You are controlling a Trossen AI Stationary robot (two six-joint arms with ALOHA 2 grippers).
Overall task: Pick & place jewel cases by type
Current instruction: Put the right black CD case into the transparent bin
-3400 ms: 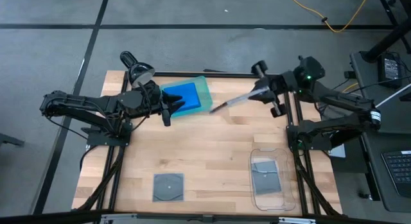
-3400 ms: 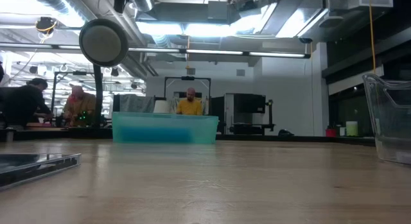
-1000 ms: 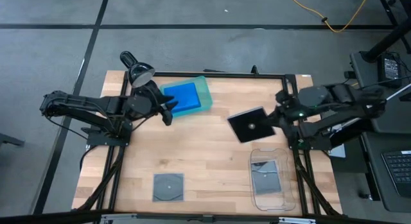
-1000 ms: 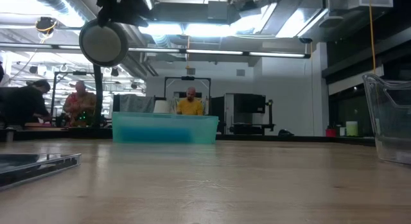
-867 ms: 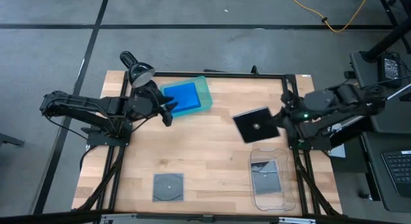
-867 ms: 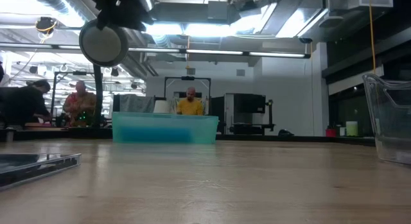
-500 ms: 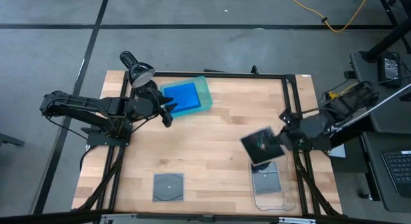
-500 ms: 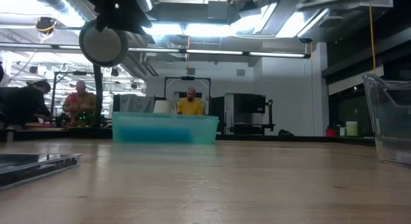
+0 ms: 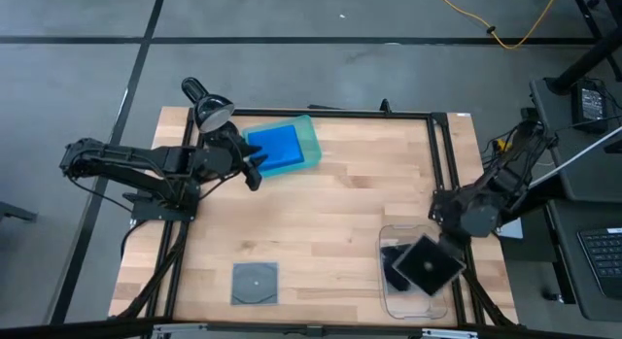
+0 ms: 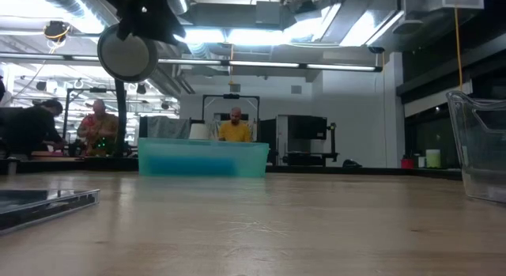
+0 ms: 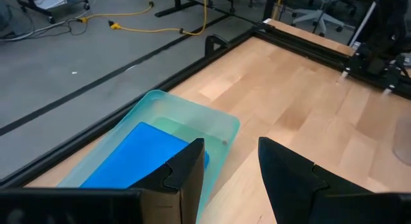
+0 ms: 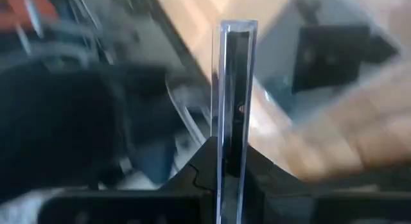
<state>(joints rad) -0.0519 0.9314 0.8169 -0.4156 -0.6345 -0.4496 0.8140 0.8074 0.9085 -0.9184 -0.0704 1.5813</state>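
Note:
My right gripper (image 9: pixel 448 245) is shut on a grey-clear square jewel case (image 9: pixel 428 264), held over the clear plastic tray (image 9: pixel 387 298) at the near right. Another square case (image 9: pixel 393 264) lies in that tray, partly hidden under the held one. A third square case (image 9: pixel 255 283) lies flat on the table near the front edge. Blue rectangular cases (image 9: pixel 275 146) lie in the translucent green tray (image 9: pixel 309 145) at the far left. My left gripper (image 9: pixel 255 170) is open and empty beside the green tray; its wrist view shows it (image 11: pixel 231 153) next to the blue case (image 11: pixel 138 156). My right gripper pinches the square case between its two fingers, one on each flat face, near the edge (image 12: pixel 230 137) that faces the wrist. The wrist view shows the case edge-on, sticking out ahead of the fingers. The case is lifted clear, above the clear tray.
A desk lamp (image 9: pixel 207 108) stands at the table's far left corner and shows large in the low view (image 10: pixel 126 51). The clear tray's wall (image 10: pixel 478 145) rises at the right of the low view. People sit in the room behind.
My right gripper has carried the square case from the table's right middle toward the near edge, to above the clear tray. The case has turned about on the way and stays clear of the table.

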